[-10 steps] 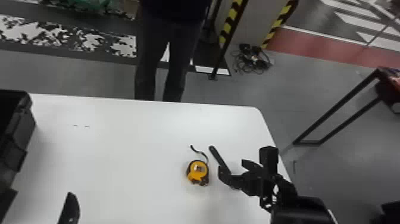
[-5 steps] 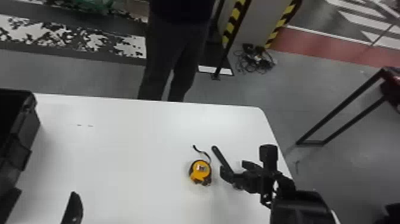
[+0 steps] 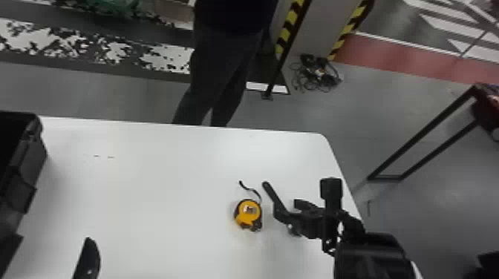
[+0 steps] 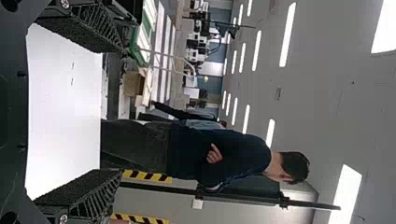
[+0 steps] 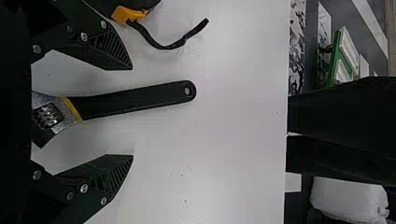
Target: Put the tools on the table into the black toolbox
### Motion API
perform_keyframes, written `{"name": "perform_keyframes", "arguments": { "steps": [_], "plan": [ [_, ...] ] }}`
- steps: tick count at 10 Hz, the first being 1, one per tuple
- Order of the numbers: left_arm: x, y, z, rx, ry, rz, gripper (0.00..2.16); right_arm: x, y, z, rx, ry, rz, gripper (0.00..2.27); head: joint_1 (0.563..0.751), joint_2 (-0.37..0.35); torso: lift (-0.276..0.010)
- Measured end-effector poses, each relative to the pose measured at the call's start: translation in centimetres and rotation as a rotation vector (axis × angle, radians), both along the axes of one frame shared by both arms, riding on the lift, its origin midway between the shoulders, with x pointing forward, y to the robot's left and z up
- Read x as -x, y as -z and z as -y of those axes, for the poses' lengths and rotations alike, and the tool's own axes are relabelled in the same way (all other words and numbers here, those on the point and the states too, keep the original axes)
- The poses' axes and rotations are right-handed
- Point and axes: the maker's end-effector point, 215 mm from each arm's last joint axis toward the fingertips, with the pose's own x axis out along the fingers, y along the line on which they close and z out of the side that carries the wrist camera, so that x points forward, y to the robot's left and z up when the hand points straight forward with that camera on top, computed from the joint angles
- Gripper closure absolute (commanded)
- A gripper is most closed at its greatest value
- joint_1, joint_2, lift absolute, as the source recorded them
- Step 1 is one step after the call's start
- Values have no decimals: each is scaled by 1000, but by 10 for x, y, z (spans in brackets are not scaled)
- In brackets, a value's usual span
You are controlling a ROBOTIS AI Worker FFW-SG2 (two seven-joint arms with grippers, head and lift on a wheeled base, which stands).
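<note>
Tape measure (image 3: 248,214) on white table (image 3: 167,193) (rounded corner (image 3: 320,138)), gray floor (image 3: 297,111) beyond.

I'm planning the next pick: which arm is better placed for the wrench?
Probably right: the right gripper is open with fingers on either side of the wrench, while the left gripper is far off, near the black toolbox.

The wrench (image 5: 135,100) and tape measure (image 3: 248,212) (yellow) lie outside the black toolbox (image 3: 32,157).
</note>
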Motion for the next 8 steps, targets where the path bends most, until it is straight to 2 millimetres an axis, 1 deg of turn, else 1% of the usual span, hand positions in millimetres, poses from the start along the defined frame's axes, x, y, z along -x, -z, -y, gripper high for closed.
{"name": "perform_keyframes", "arguments": {
  "steps": [1,2,3,5,8],
  "plan": [
    [-1,0,-1,1,-3,-1,66,-1,0,0,2,0,0,917,695,-331,-39],
    [-1,1,-3,1,-5,-2,66,-1,0,0,2,2,0,1406,695,-328,-39],
    [-2,1,-3,2,-6,-2,66,0,1,0,2,5,-2,1737,695,-327,-39],
    [-2,1,-3,2,-7,-1,66,3,3,0,2,9,-9,2256,695,-328,-39],
    [-2,1,-4,2,-8,-1,66,9,6,0,11,7,-13,2256,695,-331,-39]
  ]
}}
